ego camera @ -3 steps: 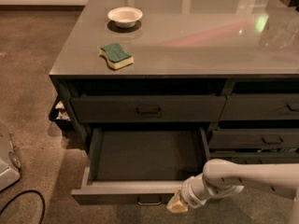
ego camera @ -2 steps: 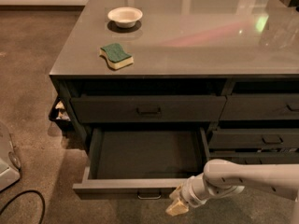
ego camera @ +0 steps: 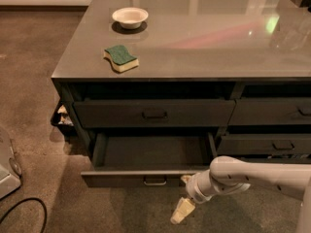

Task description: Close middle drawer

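Observation:
The middle drawer (ego camera: 121, 178) is a wide dark charcoal drawer and stands pulled out of the cabinet. Its inside looks empty, and its small metal bar handle (ego camera: 154, 181) sits at the centre of the front. The closed top drawer (ego camera: 154, 113) is right above it. My gripper (ego camera: 183, 205), cream-tipped on a white arm, comes in from the right. It is at the right part of the middle drawer's front, just right of the handle and close to the floor.
A green and yellow sponge (ego camera: 120, 58) and a white bowl (ego camera: 129, 16) lie on the grey countertop (ego camera: 209, 38). Narrower dark drawers (ego camera: 272, 144) are to the right. A white object (ego camera: 7, 171) and a black cable (ego camera: 24, 212) are on the floor at left.
The middle drawer has slid inward toward the cabinet. My gripper and arm have moved in with its front.

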Action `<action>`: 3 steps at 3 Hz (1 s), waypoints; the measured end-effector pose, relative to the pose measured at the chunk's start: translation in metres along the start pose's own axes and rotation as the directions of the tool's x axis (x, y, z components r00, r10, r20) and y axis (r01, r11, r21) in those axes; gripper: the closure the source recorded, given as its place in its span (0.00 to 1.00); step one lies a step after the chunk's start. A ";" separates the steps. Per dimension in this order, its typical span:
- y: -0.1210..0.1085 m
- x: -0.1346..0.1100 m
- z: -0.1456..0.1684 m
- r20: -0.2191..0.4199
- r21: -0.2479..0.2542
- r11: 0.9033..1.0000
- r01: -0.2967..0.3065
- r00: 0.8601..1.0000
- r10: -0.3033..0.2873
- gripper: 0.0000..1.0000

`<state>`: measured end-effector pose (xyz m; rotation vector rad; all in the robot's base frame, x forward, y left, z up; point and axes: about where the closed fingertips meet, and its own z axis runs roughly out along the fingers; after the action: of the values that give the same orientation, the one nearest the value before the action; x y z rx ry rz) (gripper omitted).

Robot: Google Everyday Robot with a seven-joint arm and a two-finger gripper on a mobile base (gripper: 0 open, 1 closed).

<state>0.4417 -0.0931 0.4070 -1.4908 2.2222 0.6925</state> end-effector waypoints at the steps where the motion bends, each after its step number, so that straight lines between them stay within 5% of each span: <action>1: -0.013 -0.011 0.000 0.026 0.016 1.000 0.004 1.000 -0.005 0.00; 2: -0.018 -0.016 0.000 0.045 0.025 1.000 0.001 0.999 -0.002 0.00; 3: -0.017 -0.015 -0.001 0.054 0.031 1.000 -0.005 0.999 0.004 0.19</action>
<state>0.4624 -0.0881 0.4129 -1.4355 2.1867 0.6886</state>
